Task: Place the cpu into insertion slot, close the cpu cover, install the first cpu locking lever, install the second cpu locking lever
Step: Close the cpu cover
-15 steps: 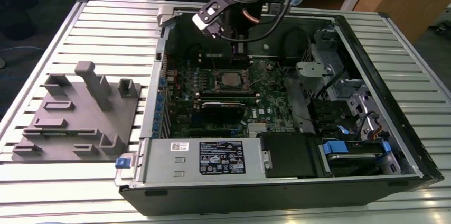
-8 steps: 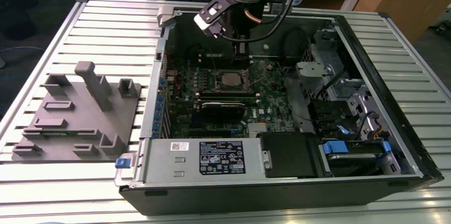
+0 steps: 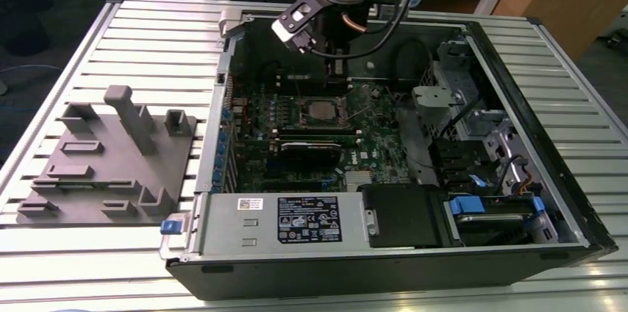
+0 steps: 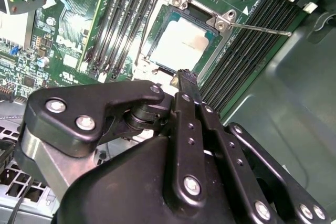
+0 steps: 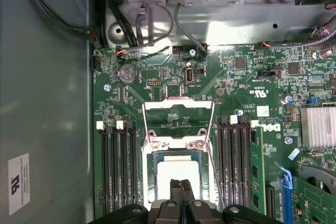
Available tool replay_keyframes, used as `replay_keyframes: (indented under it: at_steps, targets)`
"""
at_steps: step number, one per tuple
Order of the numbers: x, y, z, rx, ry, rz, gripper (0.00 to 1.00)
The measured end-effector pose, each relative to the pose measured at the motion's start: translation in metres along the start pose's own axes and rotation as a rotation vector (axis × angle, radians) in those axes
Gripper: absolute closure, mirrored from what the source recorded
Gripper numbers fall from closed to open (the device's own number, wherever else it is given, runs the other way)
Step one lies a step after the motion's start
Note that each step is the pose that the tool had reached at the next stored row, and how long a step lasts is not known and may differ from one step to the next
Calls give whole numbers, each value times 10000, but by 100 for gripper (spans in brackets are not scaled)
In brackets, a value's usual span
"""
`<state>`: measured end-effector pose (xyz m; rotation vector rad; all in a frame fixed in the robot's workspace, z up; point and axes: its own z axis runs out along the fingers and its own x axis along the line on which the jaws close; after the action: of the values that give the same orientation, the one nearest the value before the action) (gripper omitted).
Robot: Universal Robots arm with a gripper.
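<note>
The gripper (image 5: 181,183) hangs empty, fingers (image 5: 175,192) pressed together, tips over the seated cpu (image 5: 178,170), with the open cpu cover (image 5: 178,104) hinged just beyond it.

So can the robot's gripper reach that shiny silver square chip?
Probably yes: the gripper hangs right above the pale silver square chip, and the metal frame cover is swung open, off it.
</note>
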<state>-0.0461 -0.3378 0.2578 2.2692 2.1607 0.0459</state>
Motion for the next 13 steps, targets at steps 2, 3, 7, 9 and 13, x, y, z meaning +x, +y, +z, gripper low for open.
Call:
replay_keyframes:
  at_steps: [2, 3, 7, 9, 13]
  targets:
    - [0, 10, 0, 0, 0, 0, 89]
    - [1, 15, 0, 0, -1, 1, 89]
    - [1, 25, 1, 0, -1, 1, 89]
    - [1, 27, 1, 0, 0, 0, 89]
    - [1, 27, 1, 0, 0, 0, 89]
